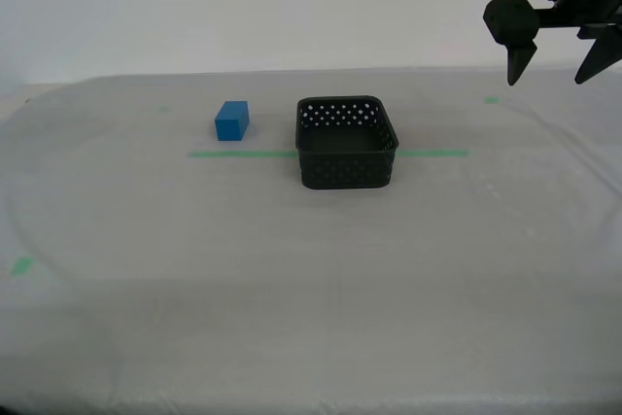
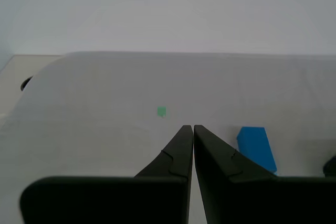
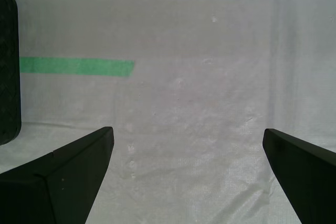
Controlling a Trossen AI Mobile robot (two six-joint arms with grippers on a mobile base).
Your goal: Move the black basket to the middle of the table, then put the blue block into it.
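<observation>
Basket position: the black basket (image 1: 346, 143) sits upright on the tabletop (image 1: 311, 279), near the middle of the exterior view, straddling the long green tape line (image 1: 243, 154). It holds nothing visible inside. In the first wrist view one dark rounded corner of the basket (image 3: 8, 66) shows beside the end of the tape line (image 3: 79, 66).

Block position: the blue block (image 1: 231, 121) rests on the cloth toward the exterior view's left of the basket, near it but not touching, just beyond the tape line. The second wrist view also shows the block (image 2: 256, 148), lying past the fingertips and off to one side of them.

First hand (image 3: 188, 150): the fingers (image 3: 68, 177) are spread wide, with bare cloth between them. In the exterior view this hand (image 1: 552, 70) hangs above the tabletop at the upper right, well apart from the basket, carrying nothing.

Second hand (image 2: 189, 128): the fingers (image 2: 176, 153) are pressed together at the tips with nothing between them. It is raised above the cloth. The dark shape at the exterior view's upper left corner is probably this arm, but too little shows to be certain.

Markers: a small green tape bit (image 2: 161, 111) lies on the cloth beyond the second hand's tips; another (image 1: 20, 265) lies near the exterior view's left edge.
</observation>
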